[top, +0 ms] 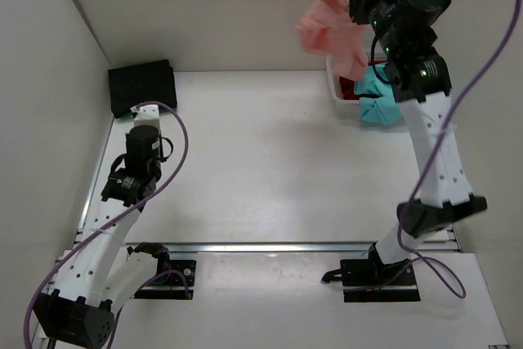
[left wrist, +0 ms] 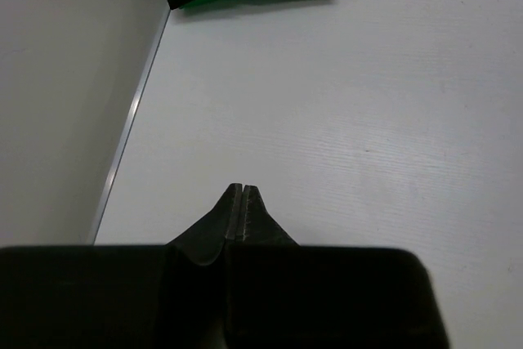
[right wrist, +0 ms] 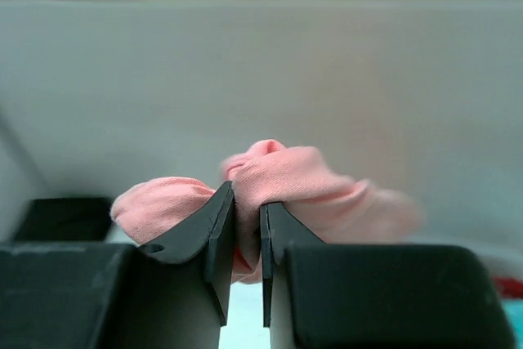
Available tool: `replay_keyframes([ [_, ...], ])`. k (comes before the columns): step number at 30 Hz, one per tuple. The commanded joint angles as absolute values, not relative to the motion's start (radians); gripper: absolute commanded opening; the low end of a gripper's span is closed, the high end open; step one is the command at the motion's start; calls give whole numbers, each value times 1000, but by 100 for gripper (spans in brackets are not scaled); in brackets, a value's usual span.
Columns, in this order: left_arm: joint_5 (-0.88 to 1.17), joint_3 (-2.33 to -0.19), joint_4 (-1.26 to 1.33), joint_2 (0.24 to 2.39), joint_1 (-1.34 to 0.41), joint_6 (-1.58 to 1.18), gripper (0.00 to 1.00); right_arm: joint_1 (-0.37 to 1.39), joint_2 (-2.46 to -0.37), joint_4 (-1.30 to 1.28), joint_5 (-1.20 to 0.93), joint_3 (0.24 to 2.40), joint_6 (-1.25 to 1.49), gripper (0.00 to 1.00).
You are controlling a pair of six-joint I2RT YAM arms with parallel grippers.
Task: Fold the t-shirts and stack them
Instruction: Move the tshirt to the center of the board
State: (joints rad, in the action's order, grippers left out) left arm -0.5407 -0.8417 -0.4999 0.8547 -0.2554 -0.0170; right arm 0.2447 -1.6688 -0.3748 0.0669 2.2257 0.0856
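Folding is judged barely begun: black shirt (top: 143,86) stacked, pink shirt (top: 331,26) pinched aloft by right gripper (right wrist: 247,202), left gripper (left wrist: 242,190) closed empty.

The flat white bench (top: 270,161) gives passage across its middle, from near edge to far wall. Obstacles sit in the far corners: a folded black cloth t-shirt (top: 143,86) on the left and a white mesh plastic basket (top: 333,91) on the right. A crumpled salmon-pink cloth t-shirt (top: 331,26) hangs high near the basket, clamped in the right gripper (right wrist: 243,194).
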Motion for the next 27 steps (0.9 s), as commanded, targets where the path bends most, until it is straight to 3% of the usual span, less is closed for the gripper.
replay_keyframes([
  [1,-356,-913,-604,862,-202,-35,0,316,-1538,-345,101,2052,47,0],
  [6,-227,-980,-663,861,-181,-69,0,367,-1402,-310,11,1718,212,0],
  [11,-141,-1031,-701,871,-176,-97,3,325,-1587,-568,-241,1684,297,0],
  [12,-137,-1026,-709,879,-182,-107,20,312,-1621,-666,-317,1687,301,14],
  [13,-121,-1035,-719,890,-201,-112,32,284,-1684,-760,-375,1712,302,35],
  [15,-86,-1034,-744,923,-233,-139,38,281,-1741,-855,-361,1741,282,47],
  [18,-2,-997,-732,988,-288,-169,50,296,-1715,-833,-286,1671,216,45],
  [22,28,-930,-617,1081,-342,-218,58,246,-1614,-717,-327,1485,235,43],
  [26,-38,-862,-485,1176,-356,-274,49,215,-1557,-699,-359,1384,229,42],
  [27,-87,-862,-463,1215,-367,-288,51,221,-1551,-699,-356,1350,227,43],
])
